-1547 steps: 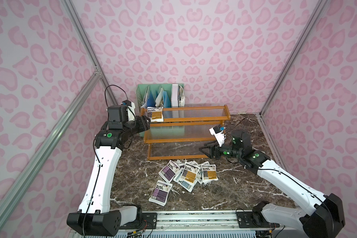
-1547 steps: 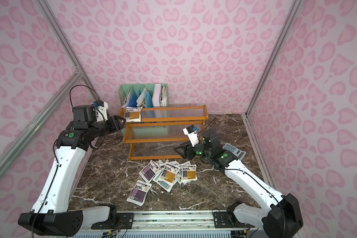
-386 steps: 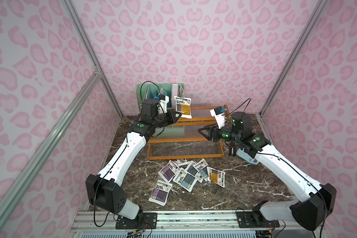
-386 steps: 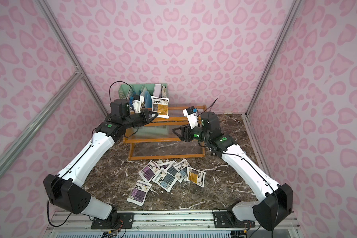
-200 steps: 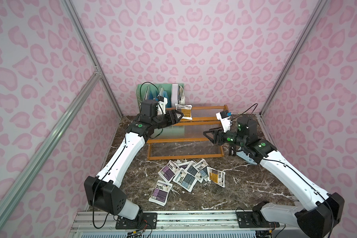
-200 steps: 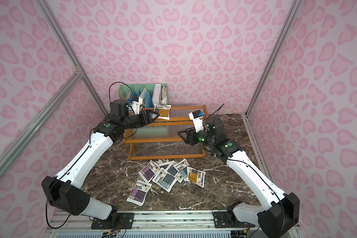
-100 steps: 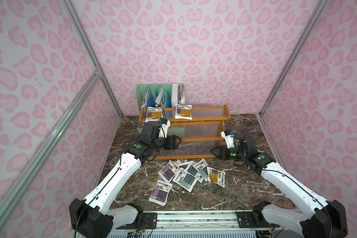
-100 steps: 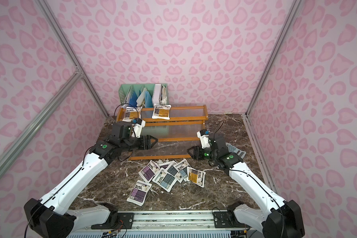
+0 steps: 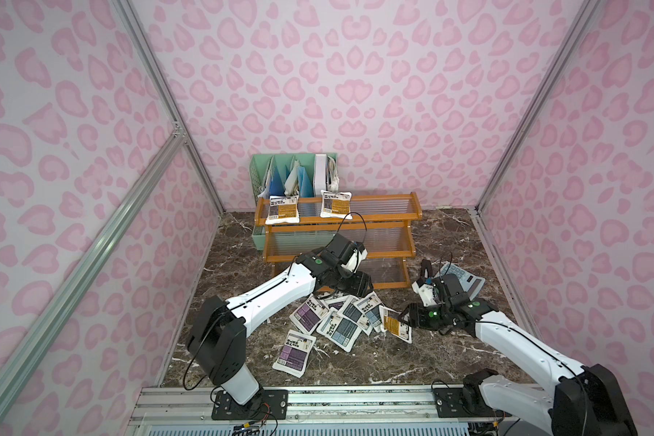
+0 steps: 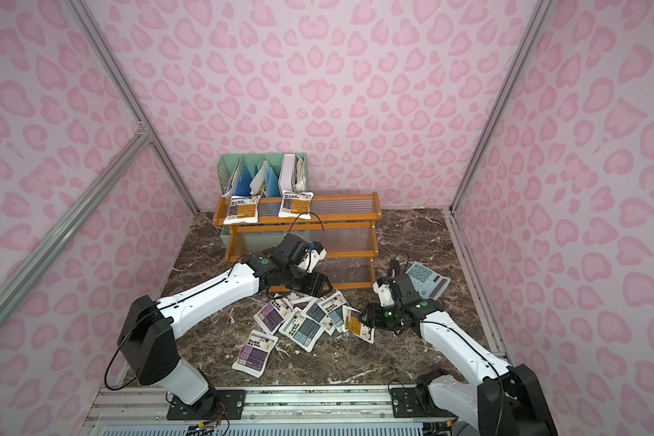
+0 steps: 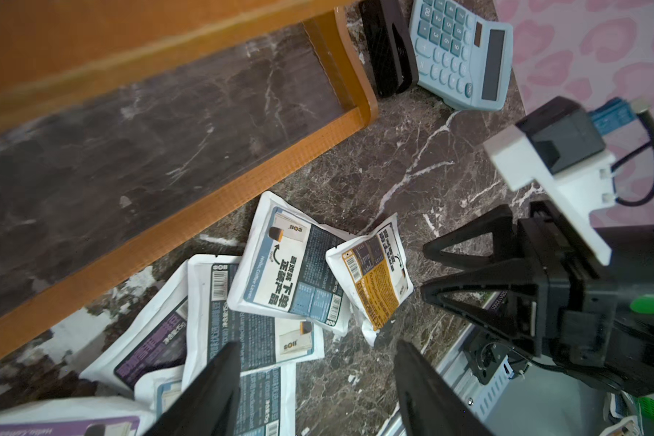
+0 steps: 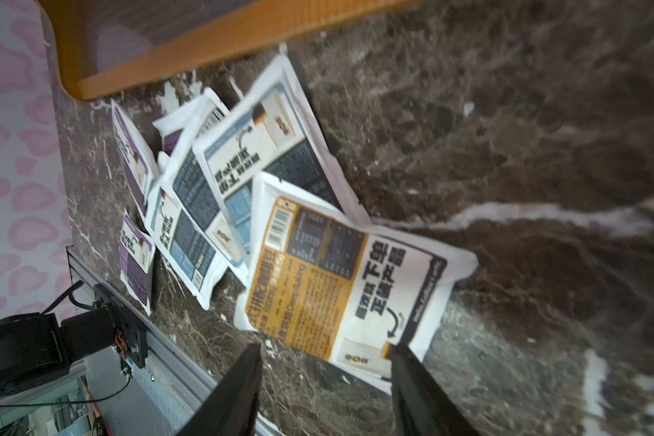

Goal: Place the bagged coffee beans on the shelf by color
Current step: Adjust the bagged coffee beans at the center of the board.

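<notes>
**Student:** Where do the bagged coffee beans lie?

**Tutor:** Two are on the top tier of the shelf [image 9: 382,241], at upper centre of both top views. The first orange pouch [image 9: 282,209] lies at the tier's left end, and the second orange pouch [image 9: 335,204] just right of it. The rest form an overlapping pile on the marble tabletop [image 9: 242,271], directly below the shelf in the frame. The pile includes a purple pouch [image 9: 309,316], a blue-grey pouch [image 9: 340,330] and a third orange pouch [image 9: 396,324] at its right edge. A lone purple pouch [image 9: 294,353] lies apart, lower left of the pile.

**Student:** And the tools?

**Tutor:** The left gripper [image 11: 316,345] hangs over the pile's upper edge, near the lowest tier. Its jaws are spread wide with nothing between them. The right gripper [image 12: 325,347] faces the third orange pouch with its jaws parted, gripping nothing. One fingertip [image 12: 399,355] is at that pouch's edge, but whether it touches cannot be told.

**Student:** What else appears?

**Tutor:** A calculator [image 9: 463,279] lies right of the shelf, and a mint-green file holder [image 9: 295,177] stands behind the shelf's left end.
</notes>
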Motion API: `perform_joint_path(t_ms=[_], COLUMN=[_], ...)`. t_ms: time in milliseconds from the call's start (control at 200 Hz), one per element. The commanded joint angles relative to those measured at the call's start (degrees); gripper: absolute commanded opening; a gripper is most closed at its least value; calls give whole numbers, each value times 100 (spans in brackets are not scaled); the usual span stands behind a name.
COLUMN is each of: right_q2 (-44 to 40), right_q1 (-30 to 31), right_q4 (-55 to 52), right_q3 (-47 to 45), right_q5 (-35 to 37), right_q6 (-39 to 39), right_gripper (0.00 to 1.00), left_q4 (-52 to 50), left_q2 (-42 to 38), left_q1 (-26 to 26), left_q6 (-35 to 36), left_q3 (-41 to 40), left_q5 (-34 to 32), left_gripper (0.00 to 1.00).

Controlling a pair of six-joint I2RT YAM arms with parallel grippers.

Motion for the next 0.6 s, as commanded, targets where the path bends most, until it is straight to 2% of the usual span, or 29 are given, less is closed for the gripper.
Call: perform_joint_path(t_ms=[0, 145, 255, 390, 450, 595], right_q2=[-247, -624, -834, -969, -998, -1015], right_q1=[-1, 277, 857, 1439, 1502, 1429], right_q4=[-156, -52, 237, 846, 965, 830], right_q3=[-252, -529, -766, -1323, -1481, -1527], right_q5=[-85, -1, 272, 239, 121, 252], right_q6=[122, 787, 1631, 2527, 2566, 2111], right_gripper=[58, 57, 57, 56, 56, 56], left_q4=[-89, -142, -140, -124, -54, 254], left_q2=[244, 599, 763, 856, 890, 1106], left_q1=[-145, -213, -220, -209, -214, -214], left_q6=[150, 443, 728, 982, 969, 716], left_q3=[224, 458, 538, 444, 430, 525], left_q5=[267, 607, 696, 629, 611, 391], left_gripper=[67, 60, 56, 53, 53, 52])
